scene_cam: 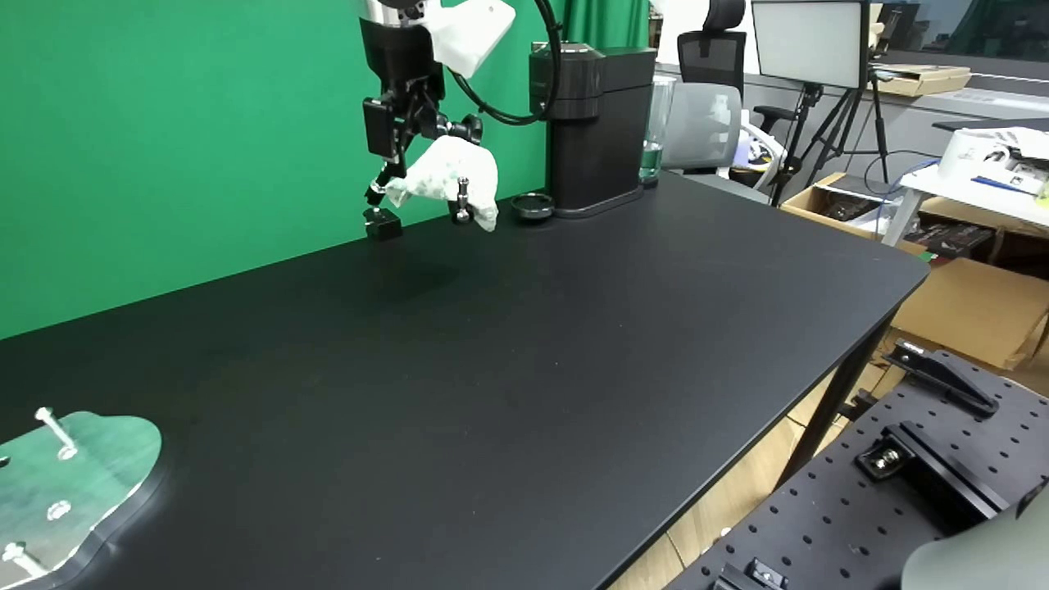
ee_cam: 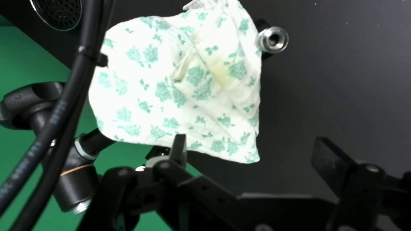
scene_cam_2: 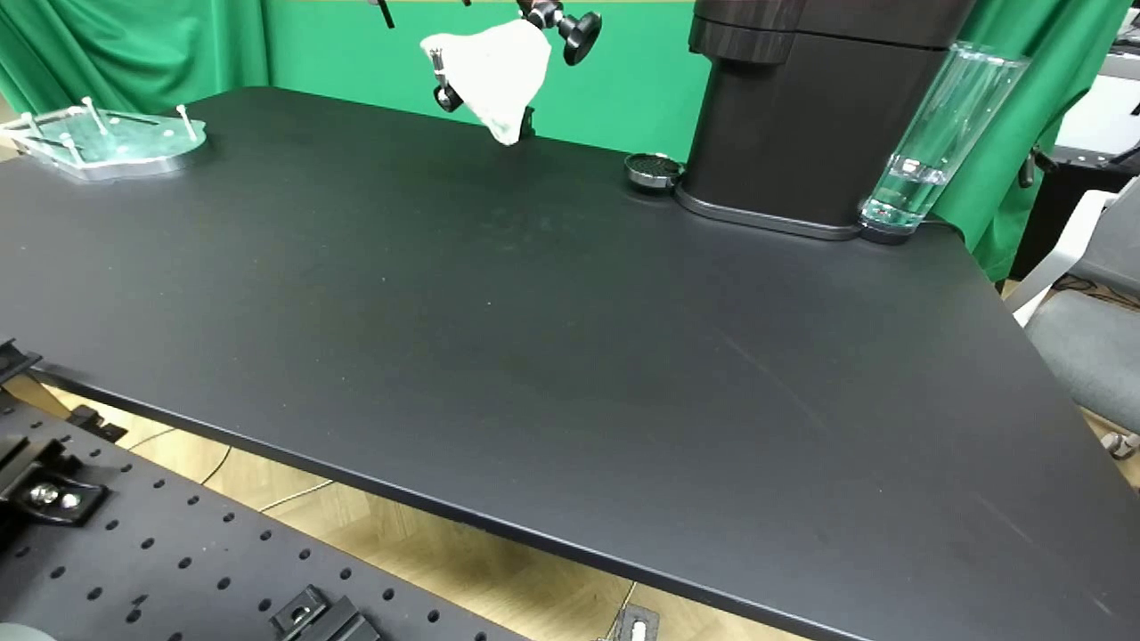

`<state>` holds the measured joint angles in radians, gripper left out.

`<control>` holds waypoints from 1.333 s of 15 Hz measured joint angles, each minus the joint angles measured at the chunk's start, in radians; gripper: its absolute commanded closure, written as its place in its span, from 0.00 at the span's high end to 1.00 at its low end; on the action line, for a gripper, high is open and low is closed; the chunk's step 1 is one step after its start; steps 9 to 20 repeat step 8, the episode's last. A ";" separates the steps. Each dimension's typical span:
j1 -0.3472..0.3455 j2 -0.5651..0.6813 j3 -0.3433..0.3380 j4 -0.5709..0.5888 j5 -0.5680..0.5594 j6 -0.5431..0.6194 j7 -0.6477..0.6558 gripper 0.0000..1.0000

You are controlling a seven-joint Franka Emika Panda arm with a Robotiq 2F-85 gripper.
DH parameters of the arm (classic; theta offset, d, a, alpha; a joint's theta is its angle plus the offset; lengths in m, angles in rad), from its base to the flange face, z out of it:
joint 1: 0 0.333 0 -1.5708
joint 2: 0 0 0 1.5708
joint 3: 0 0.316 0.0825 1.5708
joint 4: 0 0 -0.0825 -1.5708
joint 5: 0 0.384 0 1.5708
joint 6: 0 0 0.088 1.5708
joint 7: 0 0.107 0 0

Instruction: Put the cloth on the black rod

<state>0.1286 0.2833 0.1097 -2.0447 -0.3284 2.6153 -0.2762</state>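
Observation:
The white cloth (ee_cam: 179,83) with green flowers lies draped over the black rod (ee_cam: 96,141), above the table. It also hangs there in both exterior views (scene_cam: 451,172) (scene_cam_2: 499,71). The rod's middle is hidden under the cloth; its silver-tipped end (ee_cam: 273,40) sticks out beside the cloth. That end also shows in both exterior views (scene_cam: 461,215) (scene_cam_2: 448,96). My gripper (ee_cam: 250,139) is open with nothing between its wide-apart fingers. It is close to the cloth, and its left finger overlaps the cloth's lower edge in the wrist view; I cannot tell if they touch.
A black clamp with a knob (ee_cam: 41,96) holds the rod. Black cables (ee_cam: 74,89) cross the wrist view. A dark coffee machine (scene_cam: 590,131), a small round metal dish (scene_cam: 533,206) and a clear tank (scene_cam_2: 935,142) stand behind. A greenish pegged board (scene_cam: 90,459) lies on the table.

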 measured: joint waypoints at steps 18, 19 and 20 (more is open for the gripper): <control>0.006 -0.050 0.047 0.029 0.099 -0.192 -0.094 1.00; 0.006 -0.050 0.047 0.029 0.099 -0.192 -0.094 1.00; 0.006 -0.050 0.047 0.029 0.099 -0.192 -0.094 1.00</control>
